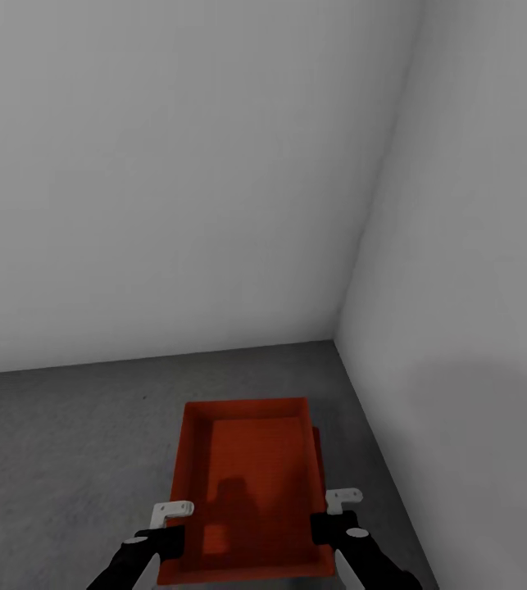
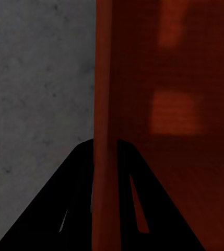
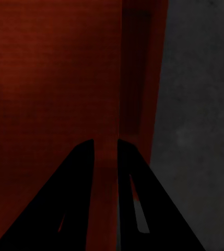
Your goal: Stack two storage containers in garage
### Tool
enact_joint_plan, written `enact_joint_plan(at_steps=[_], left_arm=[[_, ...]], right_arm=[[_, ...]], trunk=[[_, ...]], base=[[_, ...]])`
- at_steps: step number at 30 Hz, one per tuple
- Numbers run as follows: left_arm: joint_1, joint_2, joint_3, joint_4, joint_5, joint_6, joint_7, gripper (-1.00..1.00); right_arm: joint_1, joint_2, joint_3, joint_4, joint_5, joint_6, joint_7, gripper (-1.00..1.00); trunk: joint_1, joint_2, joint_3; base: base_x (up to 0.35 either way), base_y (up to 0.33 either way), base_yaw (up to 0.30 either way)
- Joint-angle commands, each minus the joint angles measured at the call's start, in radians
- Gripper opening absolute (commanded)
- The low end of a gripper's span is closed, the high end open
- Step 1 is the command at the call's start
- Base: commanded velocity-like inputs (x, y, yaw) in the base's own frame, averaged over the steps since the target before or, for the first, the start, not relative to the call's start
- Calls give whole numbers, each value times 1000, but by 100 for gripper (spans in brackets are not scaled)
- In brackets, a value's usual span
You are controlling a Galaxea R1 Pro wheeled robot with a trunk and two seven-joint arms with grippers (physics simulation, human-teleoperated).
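An orange-red storage container (image 1: 251, 483) sits low over the dark grey floor (image 1: 66, 442) in a corner of the garage. My left gripper (image 1: 169, 537) is shut on its left wall (image 2: 104, 104), one finger on each side. My right gripper (image 1: 329, 524) is shut on its right wall (image 3: 109, 78) in the same way. A second red rim (image 1: 318, 447) pokes out just beyond the right wall, and in the right wrist view it appears as a darker outer wall (image 3: 148, 78). It seems to be the other container underneath. I cannot tell whether the upper one rests on it.
Two plain grey-white walls meet in a corner (image 1: 337, 336) just behind the containers. The right wall (image 1: 460, 369) runs close along their right side. Open concrete floor stretches to the left.
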Motion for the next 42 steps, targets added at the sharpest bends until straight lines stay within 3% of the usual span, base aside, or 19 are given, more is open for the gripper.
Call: enact_joint_plan(at_steps=[1, 8, 9, 10, 42], left_arm=[[-1, 0, -6, -26, 18, -6, -3, -100], [-1, 0, -6, -26, 18, -6, -3, -100], [-1, 0, -6, -26, 18, -6, -3, 100], [-1, 0, -6, -26, 18, -6, -3, 100], [-1, 0, -6, -26, 18, -6, -3, 100]], right_arm=[[1, 0, 10, 13, -22, 2, -4, -100], [1, 0, 10, 13, -22, 2, -4, -100], [1, 0, 10, 13, -22, 2, -4, -100], [1, 0, 10, 13, -22, 2, -4, 100], [1, 0, 10, 13, -22, 3, -3, 100]], trunk=[[1, 0, -1], [1, 0, -1], [1, 0, -1], [1, 0, -1], [1, 0, -1]], base=[[0, 0, 0], [0, 0, 0], [0, 0, 0], [0, 0, 0], [0, 0, 0]])
